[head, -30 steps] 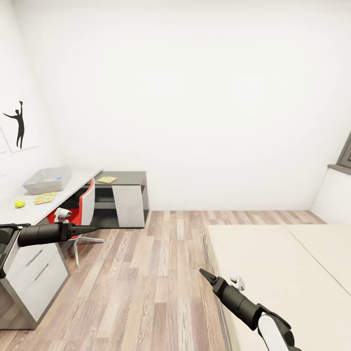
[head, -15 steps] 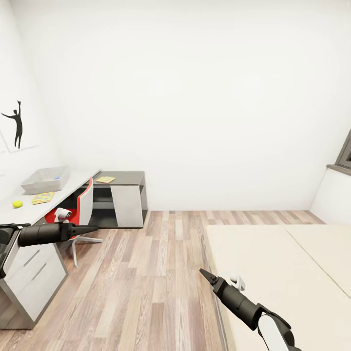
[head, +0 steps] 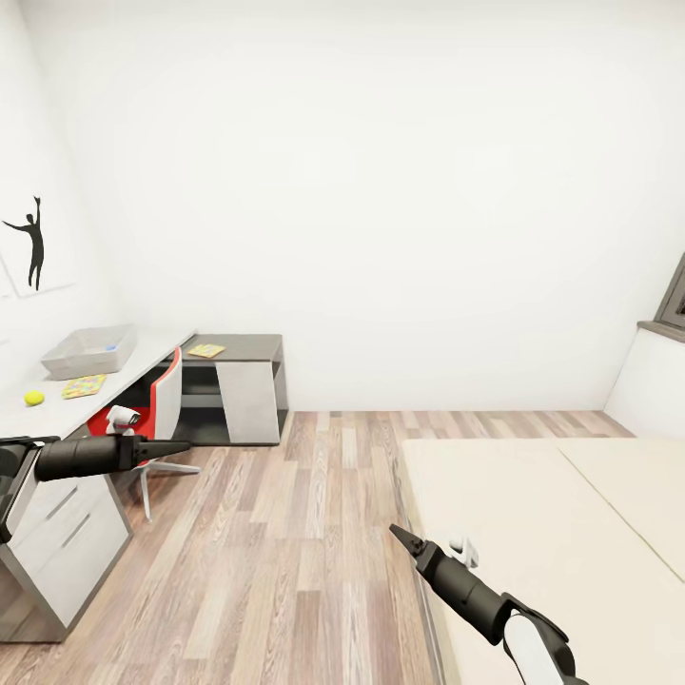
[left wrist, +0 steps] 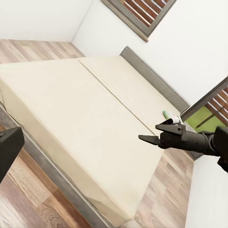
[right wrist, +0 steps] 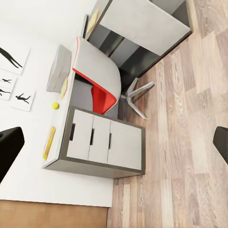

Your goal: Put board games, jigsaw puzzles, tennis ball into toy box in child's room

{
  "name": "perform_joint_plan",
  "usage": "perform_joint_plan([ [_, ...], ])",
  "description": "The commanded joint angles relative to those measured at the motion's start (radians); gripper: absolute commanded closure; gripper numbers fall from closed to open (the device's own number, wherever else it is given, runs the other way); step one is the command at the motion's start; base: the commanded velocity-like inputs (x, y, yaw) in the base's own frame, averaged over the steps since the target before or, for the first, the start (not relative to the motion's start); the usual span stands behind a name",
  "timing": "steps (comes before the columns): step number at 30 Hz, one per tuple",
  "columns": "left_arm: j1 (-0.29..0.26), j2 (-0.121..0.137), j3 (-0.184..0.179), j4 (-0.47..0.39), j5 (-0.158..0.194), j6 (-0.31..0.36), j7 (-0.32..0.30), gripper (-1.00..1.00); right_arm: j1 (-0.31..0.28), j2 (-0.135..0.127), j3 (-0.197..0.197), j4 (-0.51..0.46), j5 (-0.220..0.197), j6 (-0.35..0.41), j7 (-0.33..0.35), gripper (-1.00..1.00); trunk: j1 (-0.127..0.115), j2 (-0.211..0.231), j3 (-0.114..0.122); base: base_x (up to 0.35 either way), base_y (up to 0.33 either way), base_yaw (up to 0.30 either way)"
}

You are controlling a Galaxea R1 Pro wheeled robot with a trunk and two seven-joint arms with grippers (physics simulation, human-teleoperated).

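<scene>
At the frame's left, the toy box [head: 90,350], tennis ball [head: 34,398] and a jigsaw puzzle [head: 84,385] sit on the white surface [head: 57,409]; left claw [head: 181,445] and right claw [head: 396,532] both look open, empty.

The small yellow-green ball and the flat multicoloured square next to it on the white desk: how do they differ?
The small yellow-green tennis ball is round and one plain colour; the flat multicoloured jigsaw puzzle is a thin square sheet patched in yellow, pink, blue and green. The ball is much smaller than the puzzle. The puzzle lies nearer the light grey toy box; the ball sits farther from it. Both rest on the long white table, outside the box.
</scene>
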Motion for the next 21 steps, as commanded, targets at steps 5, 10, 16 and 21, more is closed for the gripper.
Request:
perform_joint_plan([
  [5, 0.000, 0.000, 0.000, 0.000, 0.000, 0.011, -0.004, -1.00, 0.000, 0.001, -0.002, 0.001, -0.004, 0.006, 0.000, -1.00, 0.000, -0.001, -0.001, 0.000, 0.000, 0.000],
  [10, 0.000, 0.000, 0.000, 0.000, 0.000, 0.011, -0.004, -1.00, 0.000, 0.002, -0.002, 0.002, -0.004, 0.006, -0.001, -1.00, 0.000, -0.001, -0.001, 0.000, -0.010, 0.000],
  [16, 0.000, 0.000, 0.000, 0.001, 0.000, 0.011, -0.004, -1.00, 0.000, 0.003, -0.002, 0.002, -0.004, 0.006, -0.001, -1.00, 0.000, -0.001, -0.001, 0.000, -0.065, 0.000],
  [21, 0.000, 0.000, 0.000, 0.001, 0.000, 0.011, -0.004, -1.00, 0.000, 0.003, -0.002, 0.002, -0.004, 0.006, -0.001, -1.00, 0.000, -0.001, -0.001, 0.000, -0.083, 0.000],
])
